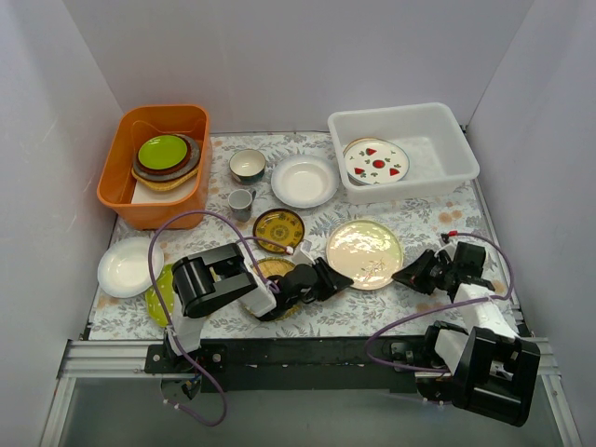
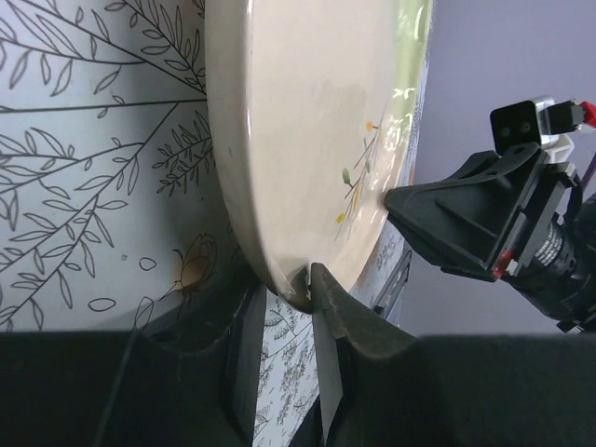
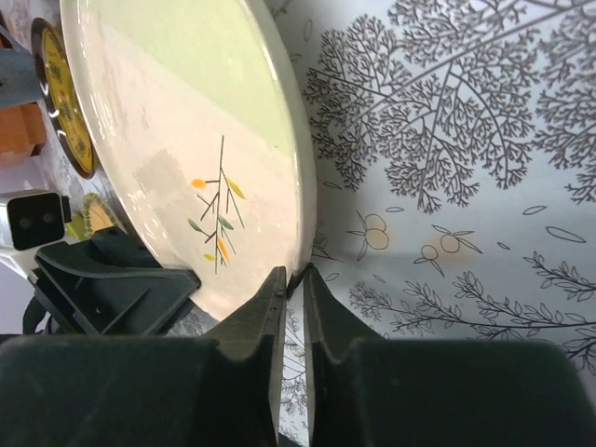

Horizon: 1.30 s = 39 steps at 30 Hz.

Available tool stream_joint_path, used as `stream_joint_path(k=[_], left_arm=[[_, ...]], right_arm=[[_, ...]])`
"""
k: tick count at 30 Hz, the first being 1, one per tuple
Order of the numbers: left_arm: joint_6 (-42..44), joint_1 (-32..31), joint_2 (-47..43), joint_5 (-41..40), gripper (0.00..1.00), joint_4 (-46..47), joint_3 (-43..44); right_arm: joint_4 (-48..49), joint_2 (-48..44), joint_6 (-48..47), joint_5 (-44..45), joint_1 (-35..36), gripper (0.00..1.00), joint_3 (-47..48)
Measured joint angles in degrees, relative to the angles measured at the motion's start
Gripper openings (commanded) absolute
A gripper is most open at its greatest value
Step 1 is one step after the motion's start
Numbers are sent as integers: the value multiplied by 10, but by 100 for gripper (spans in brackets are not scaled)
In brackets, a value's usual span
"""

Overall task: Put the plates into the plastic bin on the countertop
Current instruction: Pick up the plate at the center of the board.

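A cream plate with a leaf sprig (image 1: 363, 253) lies on the countertop (image 1: 424, 222) between my two arms. My left gripper (image 1: 341, 277) is shut on its left rim; in the left wrist view the rim (image 2: 298, 168) sits pinched between the fingers (image 2: 328, 296). From the other side my right gripper (image 1: 400, 276) is shut on the right rim, and the right wrist view shows the plate (image 3: 186, 121) nipped at the fingertips (image 3: 277, 284). The plastic bin (image 1: 449, 122) stands at the back right with a strawberry plate (image 1: 376, 162) inside.
An orange tub (image 1: 119, 182) at the back left holds stacked plates. Loose on the cloth are a white plate (image 1: 304, 181), a teal-lined bowl (image 1: 248, 165), a grey cup (image 1: 240, 200), a brown-and-yellow plate (image 1: 278, 229), another white plate (image 1: 128, 266) and a lime plate (image 1: 158, 296).
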Motion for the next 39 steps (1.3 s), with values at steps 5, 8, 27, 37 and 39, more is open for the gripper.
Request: stream_joint_path(k=[5, 8, 27, 37, 39], left_arm=[[1, 0, 3, 0, 0, 17, -7], [3, 0, 7, 0, 0, 28, -10], [8, 0, -30, -4, 0, -9, -3], [19, 0, -81, 2, 0, -49, 18], [21, 2, -78, 4, 0, -54, 26]], right_arm=[[5, 19, -11, -9, 0, 42, -19], [12, 21, -10, -23, 1, 53, -22], [32, 44, -8, -70, 4, 57, -28], [42, 30, 8, -103, 7, 57, -54], [71, 15, 37, -108, 5, 57, -72]])
